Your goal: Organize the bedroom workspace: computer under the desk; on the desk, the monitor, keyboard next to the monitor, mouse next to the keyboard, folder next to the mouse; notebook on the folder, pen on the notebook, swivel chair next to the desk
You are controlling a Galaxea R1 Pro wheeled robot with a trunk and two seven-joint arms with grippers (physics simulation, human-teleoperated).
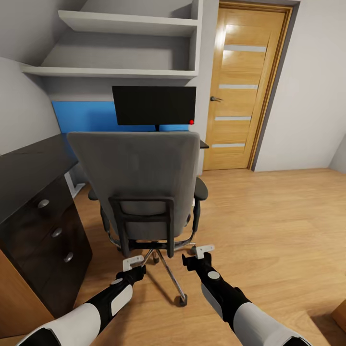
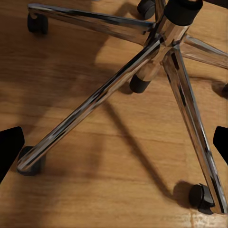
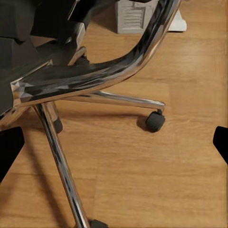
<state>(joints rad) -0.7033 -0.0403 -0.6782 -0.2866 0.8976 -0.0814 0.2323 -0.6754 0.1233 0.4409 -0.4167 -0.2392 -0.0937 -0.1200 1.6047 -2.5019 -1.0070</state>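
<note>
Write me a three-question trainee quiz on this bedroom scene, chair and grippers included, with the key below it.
1. True or false: the swivel chair shows its back to the head camera.
2. Which stands beyond the chair, in front of the blue back panel? A) the monitor B) a lamp C) a printer
3. Fill in: the left gripper and right gripper hang low behind the chair, both ____ and holding nothing.

Key
1. True: the grey backrest and its black frame face the camera.
2. A: the black screen rises over the backrest.
3. Open: in both wrist views the fingertips sit wide apart, with the chrome star base between them.
</note>
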